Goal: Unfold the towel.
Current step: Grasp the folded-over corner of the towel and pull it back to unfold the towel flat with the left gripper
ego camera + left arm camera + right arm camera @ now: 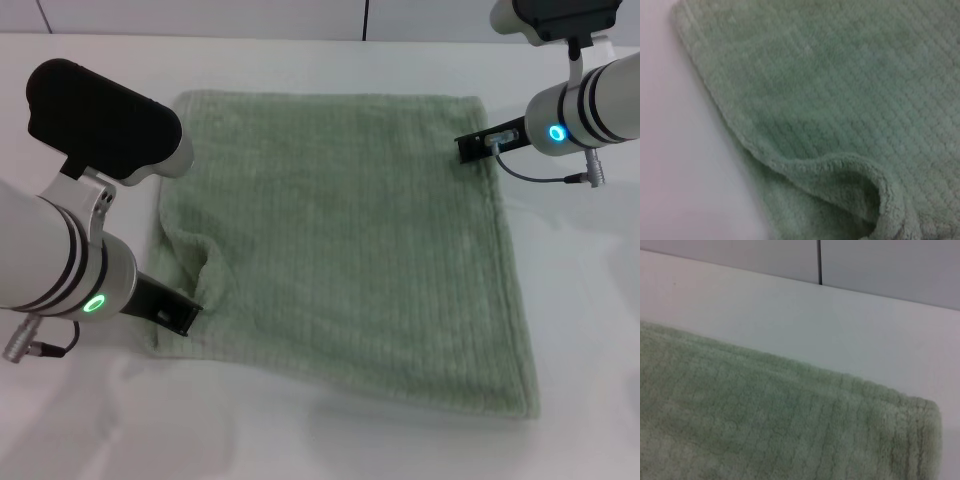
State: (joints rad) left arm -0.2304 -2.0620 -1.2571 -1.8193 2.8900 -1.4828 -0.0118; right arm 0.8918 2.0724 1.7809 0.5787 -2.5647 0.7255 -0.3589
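Left tool: low at the towel's near-left edge, tips against the cloth; whether it pinches the hem or only touches it I cannot tell.
Right tool: at the towel's far-right corner, its dark tips on or just over the hem; how wide it stands I cannot tell.
Cloth by the left tool: a raised fold curls up just inward of the tips, with a rolled lip and a shadowed hollow beneath; a second layer of cloth shows under it.
Cloth by the right tool: the corner lies flat and rounded, edge against bare tabletop.
Towel: spread between the two tools, filling the middle of the tabletop, mostly flat; far and right edges look straight, the left edge is rumpled.
Step in hand: likely the last smoothing of the left side.
Doing it well: keep the right tool's corner anchored, draw the left hem outward and low, away from the other tool, so the curl flattens without dragging the whole cloth.
Risk: lifting too high would probably pull in new wrinkles.
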